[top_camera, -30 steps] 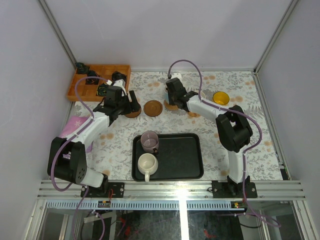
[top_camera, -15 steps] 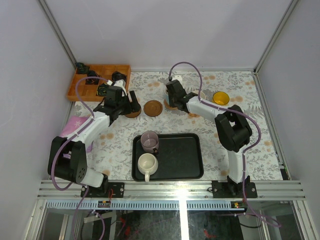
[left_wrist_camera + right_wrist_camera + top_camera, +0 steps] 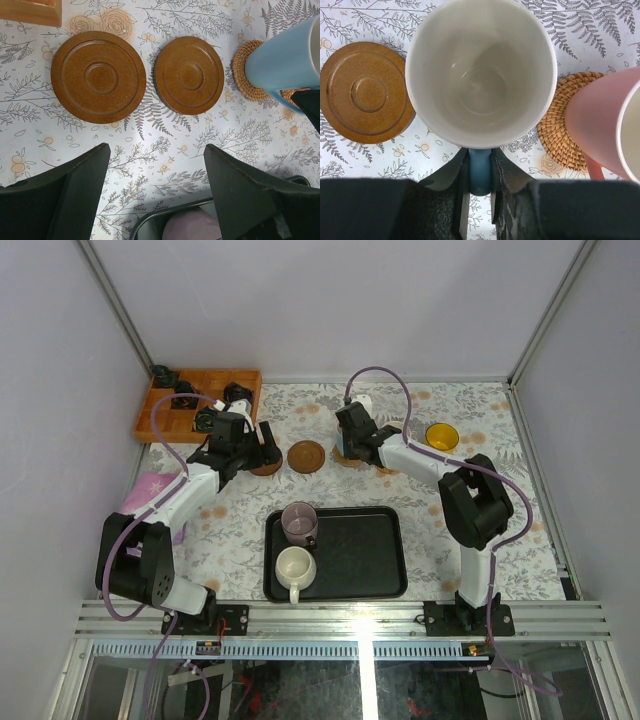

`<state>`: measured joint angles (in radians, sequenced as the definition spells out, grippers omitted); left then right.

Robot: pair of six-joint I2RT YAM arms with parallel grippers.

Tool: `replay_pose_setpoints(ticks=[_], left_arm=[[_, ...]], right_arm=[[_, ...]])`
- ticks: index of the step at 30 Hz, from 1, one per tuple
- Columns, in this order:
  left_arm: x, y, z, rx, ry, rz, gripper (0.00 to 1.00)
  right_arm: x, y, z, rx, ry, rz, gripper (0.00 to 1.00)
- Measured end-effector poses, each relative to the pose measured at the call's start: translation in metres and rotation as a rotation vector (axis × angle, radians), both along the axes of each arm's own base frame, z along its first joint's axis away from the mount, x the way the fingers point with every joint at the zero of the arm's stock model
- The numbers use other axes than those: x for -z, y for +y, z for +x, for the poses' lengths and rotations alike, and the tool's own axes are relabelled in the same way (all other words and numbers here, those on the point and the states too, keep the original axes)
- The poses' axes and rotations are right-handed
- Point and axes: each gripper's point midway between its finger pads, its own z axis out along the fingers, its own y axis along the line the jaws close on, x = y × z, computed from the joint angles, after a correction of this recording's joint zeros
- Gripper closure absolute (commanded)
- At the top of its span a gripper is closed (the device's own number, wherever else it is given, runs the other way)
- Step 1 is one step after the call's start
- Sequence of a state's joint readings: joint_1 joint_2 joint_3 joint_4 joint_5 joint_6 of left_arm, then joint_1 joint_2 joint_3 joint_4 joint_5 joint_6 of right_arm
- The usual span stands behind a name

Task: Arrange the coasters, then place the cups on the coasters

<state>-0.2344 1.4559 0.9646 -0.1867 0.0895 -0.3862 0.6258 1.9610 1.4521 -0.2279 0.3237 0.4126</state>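
Note:
My right gripper (image 3: 480, 162) is shut on the handle of the light blue cup (image 3: 481, 70), whose pale inside faces the right wrist camera. In the left wrist view this blue cup (image 3: 282, 60) stands over a woven round mat (image 3: 243, 70); I cannot tell if it touches. A pink cup (image 3: 605, 125) sits on another woven mat (image 3: 560, 135) to its right. Two brown wooden coasters (image 3: 98, 76) (image 3: 189, 75) lie side by side ahead of my open, empty left gripper (image 3: 156, 185). From above, the left gripper (image 3: 264, 437) hovers by one coaster (image 3: 306, 455); the right gripper (image 3: 348, 438) is beside it.
A black tray (image 3: 370, 555) near the front holds a mauve cup (image 3: 299, 523) and a cream cup (image 3: 295, 568). A yellow cup (image 3: 442, 435) stands at the right. A compartmented wooden box (image 3: 198, 400) with dark objects sits at the back left.
The right arm has shifted a little to the right with the blue cup still in its grip. The left arm has not moved.

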Motion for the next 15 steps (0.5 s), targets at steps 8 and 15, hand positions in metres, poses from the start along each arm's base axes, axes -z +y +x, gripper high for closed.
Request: replay_pose_setpoints(ticks=[8,15], left_arm=[[0.0009,-0.0001,0.0,0.0,0.002,0.0,0.24],[0.0009,-0.0001,0.0,0.0,0.002,0.0,0.24]], right_arm=[[0.0009,-0.0005,-0.0049,0.008,0.015,0.002,1.0],[0.0024,0.002,-0.0091,0.011,0.023,0.0,1.0]])
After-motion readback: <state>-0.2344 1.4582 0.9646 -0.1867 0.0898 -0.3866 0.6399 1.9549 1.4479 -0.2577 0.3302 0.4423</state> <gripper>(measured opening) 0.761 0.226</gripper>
